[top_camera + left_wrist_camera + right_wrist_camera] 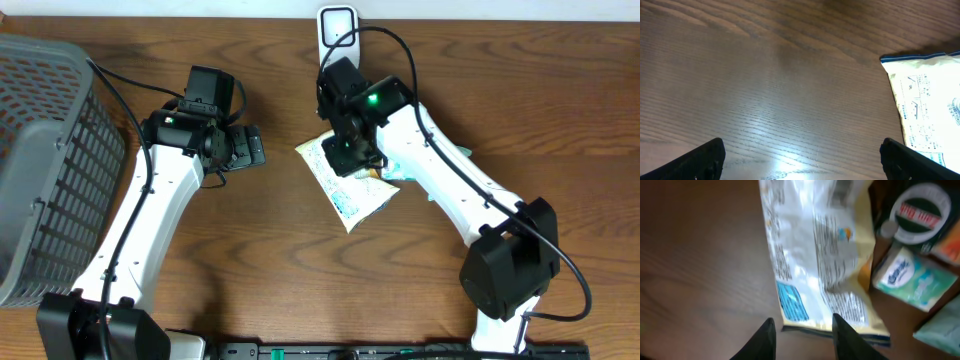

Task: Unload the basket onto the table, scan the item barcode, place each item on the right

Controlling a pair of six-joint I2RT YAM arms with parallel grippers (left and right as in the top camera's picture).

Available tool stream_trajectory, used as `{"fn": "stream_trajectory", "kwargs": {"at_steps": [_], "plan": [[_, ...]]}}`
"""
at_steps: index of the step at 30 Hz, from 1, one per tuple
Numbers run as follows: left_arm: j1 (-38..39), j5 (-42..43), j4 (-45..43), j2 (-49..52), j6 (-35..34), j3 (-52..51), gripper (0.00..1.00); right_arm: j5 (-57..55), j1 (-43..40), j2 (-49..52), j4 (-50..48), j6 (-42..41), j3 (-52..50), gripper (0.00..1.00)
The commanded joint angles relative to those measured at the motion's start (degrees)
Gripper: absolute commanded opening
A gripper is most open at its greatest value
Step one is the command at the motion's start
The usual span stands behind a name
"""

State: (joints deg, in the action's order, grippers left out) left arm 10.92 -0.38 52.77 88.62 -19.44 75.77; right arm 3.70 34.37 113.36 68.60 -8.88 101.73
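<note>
Crinkly pouch [815, 255] on woodgrain table [765, 75]; right gripper [803, 322] half-open over edge; left gripper [802, 147] wide, empty.

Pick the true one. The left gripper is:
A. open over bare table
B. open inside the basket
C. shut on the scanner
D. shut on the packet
A: the left gripper has its jaws wide apart above bare table, and the packet lies off to the side, clear of its fingers.
</note>
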Motion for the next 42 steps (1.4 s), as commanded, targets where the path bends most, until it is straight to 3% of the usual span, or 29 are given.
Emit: {"fn": "stream_trajectory", "kwargs": {"at_steps": [1, 9, 11, 13, 16, 23, 27, 33, 38, 42], "plan": [[-0.28, -0.74, 0.33, 0.11, 0.35, 0.31, 0.98, 0.52, 0.28, 0.11, 0.33, 0.2, -4.22, 0.29], [-0.28, -0.74, 0.33, 0.11, 0.35, 0.31, 0.98, -0.83, 0.2, 0.11, -10.84, 0.17, -20.83, 0.21], [-0.28, -0.74, 0.33, 0.11, 0.35, 0.31, 0.97, -2.16, 0.17, 0.11, -13.18, 0.17, -24.33, 0.13], [-0.28, -0.74, 0.33, 0.11, 0.35, 0.31, 0.98, -2.16, 0.17, 0.11, -13.6, 0.17, -24.79, 0.04], [-0.28, -0.74, 0.33, 0.11, 0.35, 0.31, 0.98, -2.27, 0.15, -0.02, -11.96, 0.17, -21.27, 0.01], [-0.28, -0.74, 0.33, 0.11, 0.35, 0.31, 0.98, -2.25, -0.15, -0.63, -5.18, 0.2, -2.82, 0.01], [-0.28, -0.74, 0.33, 0.11, 0.35, 0.31, 0.98, -2.27, -0.15, -0.61, -6.05, 0.22, -1.46, 0.01], [-0.28, -0.74, 0.33, 0.11, 0.35, 0.31, 0.98, -2.03, 0.04, -0.46, -8.72, 0.15, -7.65, 0.01], [-0.28, -0.74, 0.33, 0.11, 0.35, 0.31, 0.98, -2.51, 0.17, -0.42, -22.71, 0.15, -22.97, 0.04], [-0.28, -0.74, 0.33, 0.11, 0.35, 0.31, 0.98, -13.4, 0.11, -0.42, -23.58, -5.75, -27.39, 0.01]]}}
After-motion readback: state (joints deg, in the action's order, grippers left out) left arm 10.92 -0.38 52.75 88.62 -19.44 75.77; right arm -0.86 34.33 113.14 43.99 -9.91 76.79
